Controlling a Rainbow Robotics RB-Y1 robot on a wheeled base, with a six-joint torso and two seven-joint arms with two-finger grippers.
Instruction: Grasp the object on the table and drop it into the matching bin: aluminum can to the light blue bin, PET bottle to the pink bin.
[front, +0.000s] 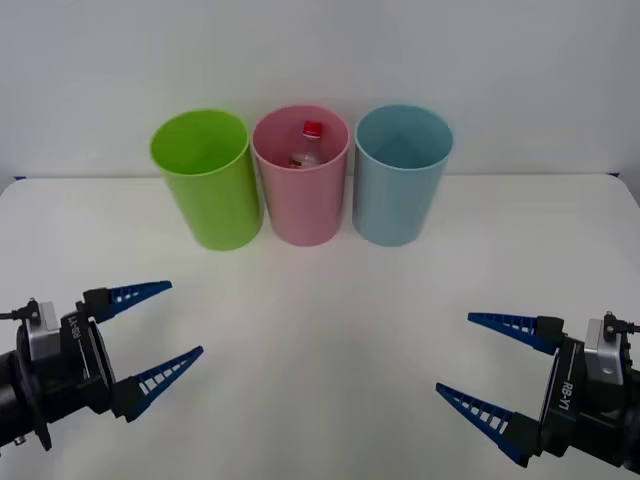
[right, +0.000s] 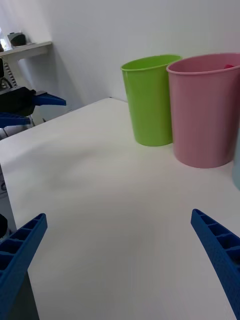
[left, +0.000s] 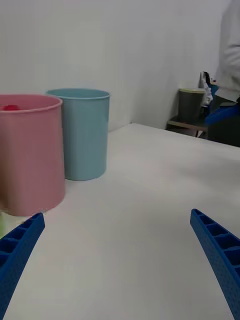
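1. The PET bottle (front: 306, 146) stands inside the pink bin (front: 301, 190), its red cap below the rim and a strip of pale label under it. By my reading the drop into the matching bin is done.
2. The pink bin is the middle one of three on the table (front: 320, 330): the lime green bin (front: 205, 180) just beside it on the robot's left, the light blue bin (front: 398, 178) just beside it on the robot's right.
3. The left gripper (front: 157, 335) hangs clear above the table, well away from the pink bin toward the robot and on its left, jaws spread wide and holding nothing.
4. The right gripper (front: 485, 362) mirrors it on the other side, also well short of the pink bin, jaws wide and empty.
5. Nothing else lies on the table in front of the pink bin, so I judge that no grasp is left.
6. Most of the bottle's body is hidden by the pink wall. In the wrist views just a sliver of red shows at the rim. Whether the bottle stands upright or leans cannot be told.
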